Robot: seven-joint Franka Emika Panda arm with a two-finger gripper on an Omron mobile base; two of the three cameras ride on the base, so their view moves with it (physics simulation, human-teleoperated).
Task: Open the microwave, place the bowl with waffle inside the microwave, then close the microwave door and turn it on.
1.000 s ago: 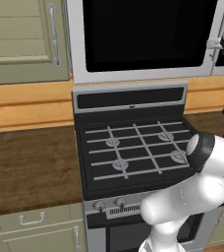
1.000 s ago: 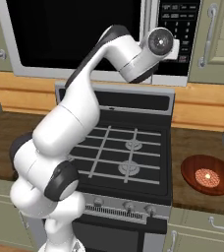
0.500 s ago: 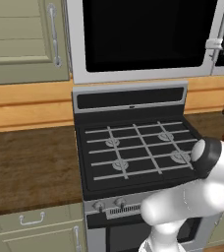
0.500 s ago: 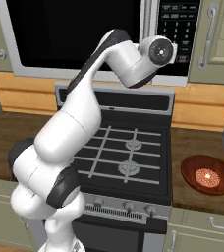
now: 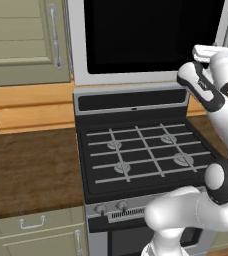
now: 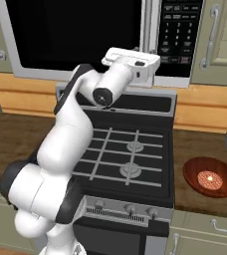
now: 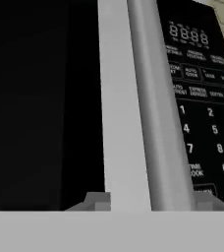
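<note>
A: What could go wrong?
B: Your tool (image 7: 151,204) sits around the microwave door (image 5: 151,37) handle (image 7: 158,108), fingers (image 7: 97,201) apart, not squeezing. Pull now and it may slip off.
A: And the room?
B: The stove (image 6: 130,159) is below. The bowl (image 6: 211,178) waits on the bench (image 6: 205,149), right of the stove.

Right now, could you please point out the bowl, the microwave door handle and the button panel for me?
bowl (image 6: 210,177): right base view, on its reddish-brown inner wall.
microwave door handle (image 7: 158,113): hand view, on the middle of the silver bar.
button panel (image 6: 178,31): right base view, on the black keypad face.
</note>
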